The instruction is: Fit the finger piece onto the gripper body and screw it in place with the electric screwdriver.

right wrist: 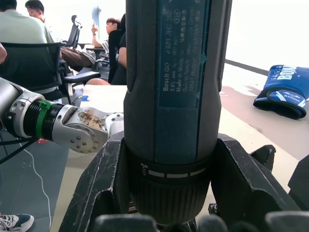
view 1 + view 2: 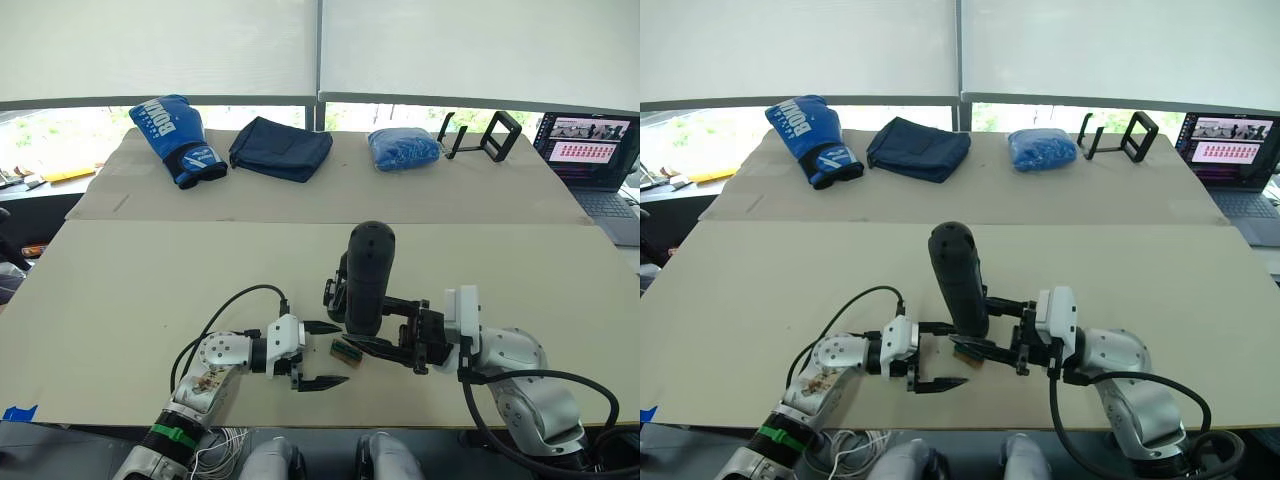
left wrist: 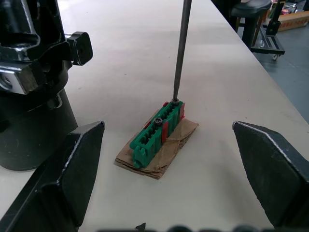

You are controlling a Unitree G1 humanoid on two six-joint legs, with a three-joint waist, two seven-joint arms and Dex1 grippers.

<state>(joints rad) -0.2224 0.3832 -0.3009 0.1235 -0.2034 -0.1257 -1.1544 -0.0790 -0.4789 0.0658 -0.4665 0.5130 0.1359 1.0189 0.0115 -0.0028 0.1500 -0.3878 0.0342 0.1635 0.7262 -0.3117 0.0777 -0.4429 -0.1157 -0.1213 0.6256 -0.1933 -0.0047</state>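
The right end effector (image 2: 385, 345) pinches the upright screwdriver (image 2: 367, 277), its bit (image 3: 179, 48) on a screw in the green block (image 3: 158, 134). The left end effector (image 2: 322, 354) is spread around that block on the table (image 2: 150, 290).

Beside the left claw (image 2: 325, 355), the gripper body (image 3: 29, 72) is cut off by the picture's edge. The electric screwdriver (image 1: 171, 96) in the right claw (image 1: 169, 193) runs out of frame and hides its own bit there.

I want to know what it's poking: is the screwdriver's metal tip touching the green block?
Yes, the electric screwdriver bit rests on a screw in the green block.
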